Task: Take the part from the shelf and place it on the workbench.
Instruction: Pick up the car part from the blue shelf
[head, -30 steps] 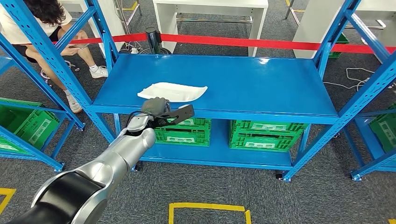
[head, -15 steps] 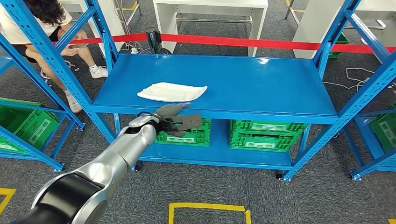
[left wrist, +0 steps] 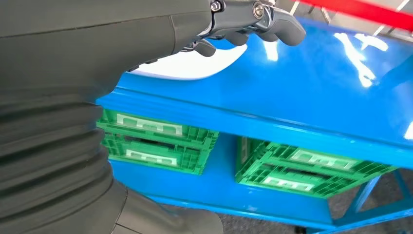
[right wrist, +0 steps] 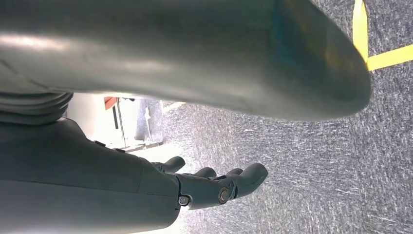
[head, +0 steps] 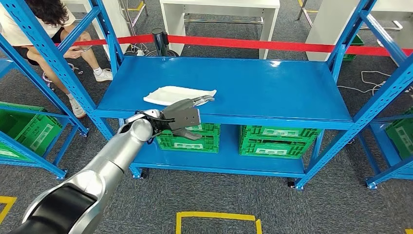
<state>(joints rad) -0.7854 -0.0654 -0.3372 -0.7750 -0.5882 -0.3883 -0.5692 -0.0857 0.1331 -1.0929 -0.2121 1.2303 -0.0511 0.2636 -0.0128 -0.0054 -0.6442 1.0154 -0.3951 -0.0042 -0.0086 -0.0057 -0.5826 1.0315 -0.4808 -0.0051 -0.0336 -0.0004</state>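
So this is the reach-in stage, nothing picked up yet. The part (head: 179,94) is a flat white piece lying on the top deck of the blue shelf (head: 272,87), toward the left side and close to the near edge. The left hand (head: 184,116) sits at that near edge, right by the part's right end, with its fingers (head: 203,100) stretched out over the deck and the thumb hanging below the shelf lip. It's spread wide and holding nothing. From the left wrist view the fingertips look to be over or just touching the part's edge, but I can't tell if there's real contact.

The right hand (right wrist: 214,187) hangs down by the floor, fingers held open, nothing in it as far as I can see.

My guess at the next bit: the hand needs to get its fingers properly on top of the part and the thumb under or against its edge, then close. The piece is thin and flat on a slick painted deck, so it'll probably slide away rather than lift if it gets pushed instead of pinched. The worktop it's headed for isn't something I can pick out here.
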